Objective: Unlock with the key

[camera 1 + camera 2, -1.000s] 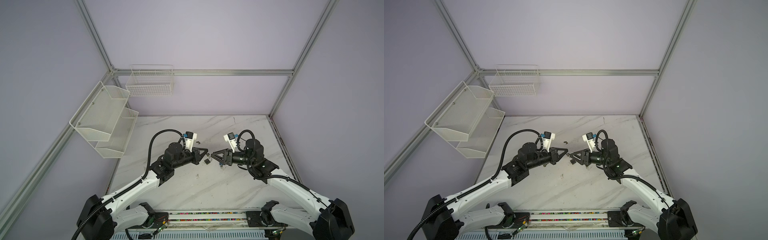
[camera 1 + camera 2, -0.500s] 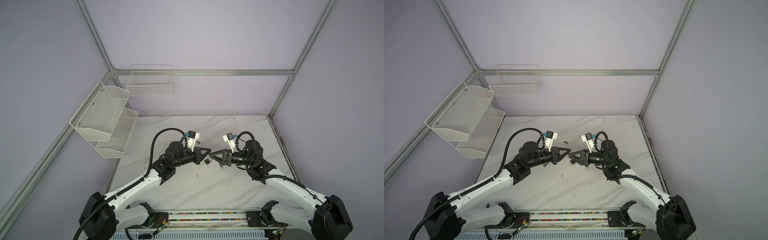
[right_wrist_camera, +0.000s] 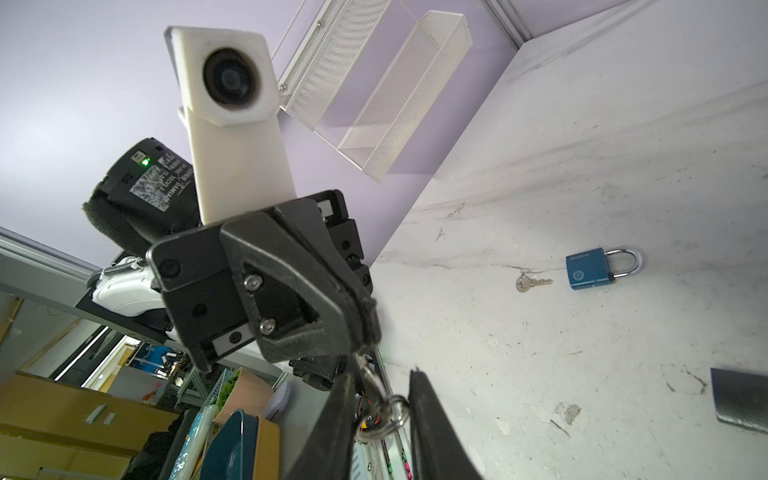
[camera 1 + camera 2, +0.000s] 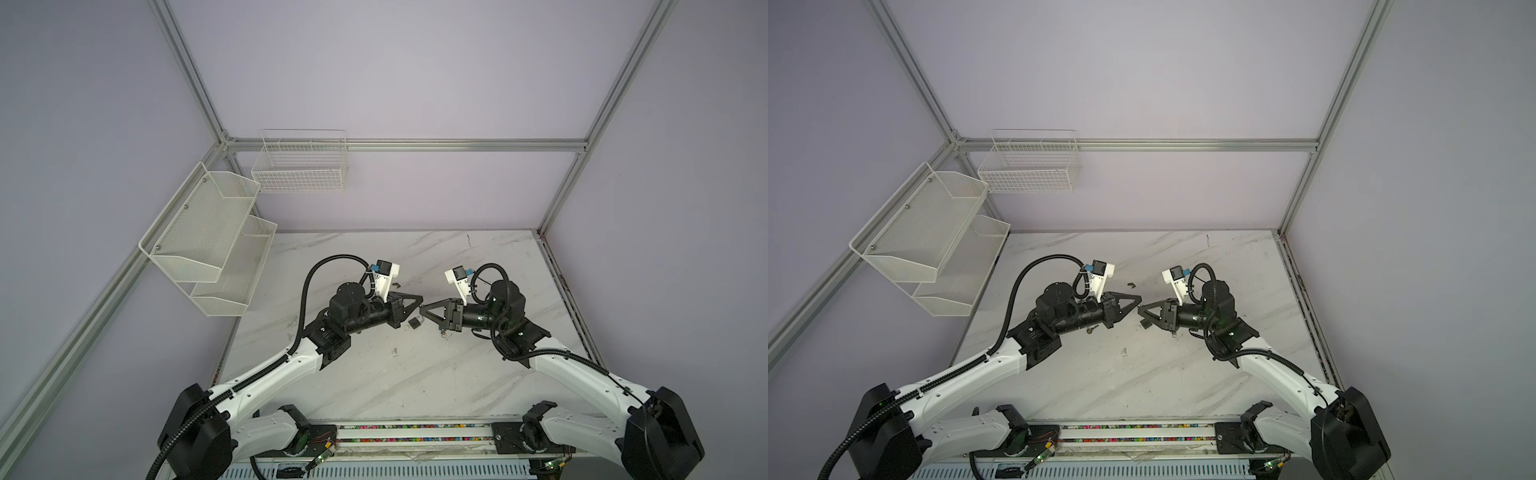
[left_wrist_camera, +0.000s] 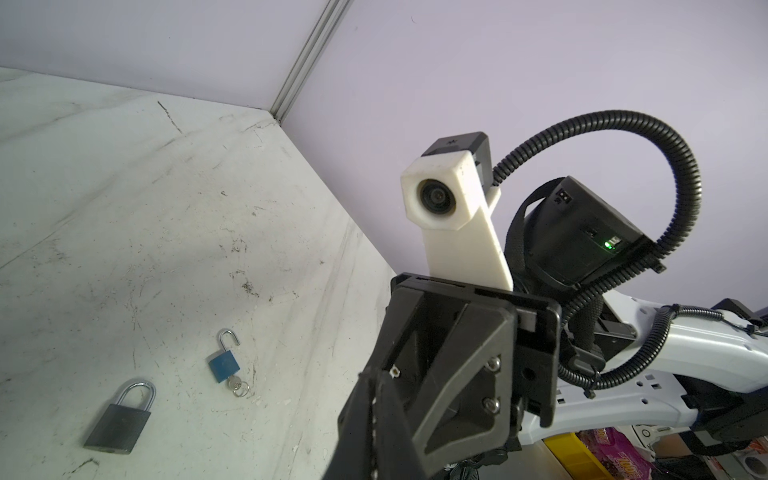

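Key (image 3: 371, 376): aloft over the table (image 4: 415, 395), pinched in your clenched left gripper (image 4: 419, 300); long axis points from those tips toward your right gripper (image 4: 424, 310), met tip to tip; key ring (image 3: 388, 415) hangs between the right jaws, narrowly parted; actual pinch not discernible; right arm nearest for the take; grey padlock (image 5: 118, 419), shackle closed, lies on the table below.

A: The flat white marble-look tabletop (image 4: 415, 374), is it plain?
B: No, it has grey veins and dark scuffs.
A: And the locks?
B: The small blue square metal padlock (image 5: 224, 365) has a silver shackle. The larger dark grey rectangular metal padlock (image 5: 117, 424) has one too. The thin silver metal key (image 3: 368, 370) matches them.
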